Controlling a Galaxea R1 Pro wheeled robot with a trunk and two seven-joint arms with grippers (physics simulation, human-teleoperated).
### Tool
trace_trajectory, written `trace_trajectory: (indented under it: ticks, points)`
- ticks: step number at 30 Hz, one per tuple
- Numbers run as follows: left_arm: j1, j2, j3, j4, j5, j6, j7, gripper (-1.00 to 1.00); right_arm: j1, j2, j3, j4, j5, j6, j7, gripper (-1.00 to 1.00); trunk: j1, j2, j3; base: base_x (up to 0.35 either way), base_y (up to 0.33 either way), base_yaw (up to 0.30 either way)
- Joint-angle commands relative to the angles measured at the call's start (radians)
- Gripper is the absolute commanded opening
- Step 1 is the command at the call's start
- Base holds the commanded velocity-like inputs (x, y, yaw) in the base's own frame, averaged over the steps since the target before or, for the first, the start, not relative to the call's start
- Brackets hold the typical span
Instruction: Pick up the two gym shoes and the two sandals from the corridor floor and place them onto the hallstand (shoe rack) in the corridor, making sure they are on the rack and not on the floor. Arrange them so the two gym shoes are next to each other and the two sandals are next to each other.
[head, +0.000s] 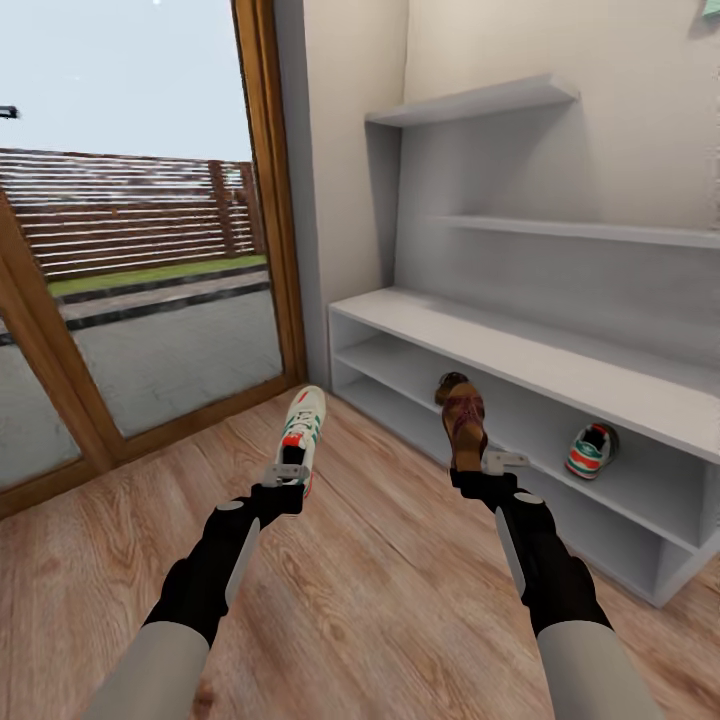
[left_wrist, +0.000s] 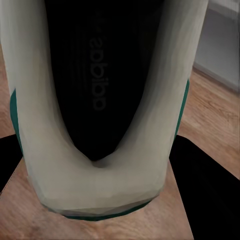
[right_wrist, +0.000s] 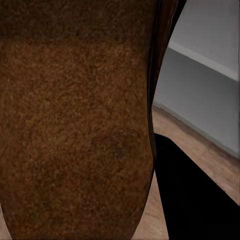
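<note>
The hallstand (head: 520, 345), pale grey with two open shelf rows and two stepped upper shelves, is seen along the wall at right, its far end cut off by the picture's edge. A glazed door (head: 130, 250) with a wooden frame is seen at left, above the wood-plank corridor floor (head: 380, 560).

Two gym shoes are counted. One gym shoe (head: 592, 450) is seen resting on the upper of the two open shelf rows, in plain view. The other gym shoe (head: 301, 432) is held at its heel by the left gripper (head: 285, 478), clear of the floor, toe pointing away; its dark inside is seen close up from the left wrist (left_wrist: 100, 95).

Two sandals are counted, one on the shelf, partly hidden behind the other, which is clamped at its heel end by the right gripper (head: 480, 466) just in front of the lower shelves. From the right wrist its brown surface (right_wrist: 75, 120) blocks only the left finger from sight.
</note>
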Motion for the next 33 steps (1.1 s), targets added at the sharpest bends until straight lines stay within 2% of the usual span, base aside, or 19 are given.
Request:
trace_trajectory:
  ticks: [1,13,20,33]
  points:
    - [0.000,-0.001,0.003,-0.002,-0.009,0.004,-0.007,-1.00,-0.001,0.001,-0.003,-0.001,0.008,0.005,0.006,-1.00,0.000,0.000,0.000,0.280,0.237,-0.264]
    - [-0.001,-0.001,0.003,-0.002,-0.009,0.005,-0.007,-1.00,-0.001,0.001,-0.003,-0.001,0.008,0.006,0.006,-1.00,0.000,0.000,0.009,0.279,0.243,-0.263]
    - [0.000,-0.001,0.003,-0.002,-0.009,0.005,-0.007,-1.00,-0.001,0.001,-0.003,-0.001,0.008,0.006,0.006,-1.00,0.000,0.000,0.015,0.108,0.278,-0.263]
    - [0.000,-0.001,0.003,-0.002,-0.009,0.004,-0.007,-1.00,-0.001,0.001,-0.003,-0.001,0.008,0.005,0.006,-1.00,0.000,0.000,0.026,0.003,0.018,-0.263]
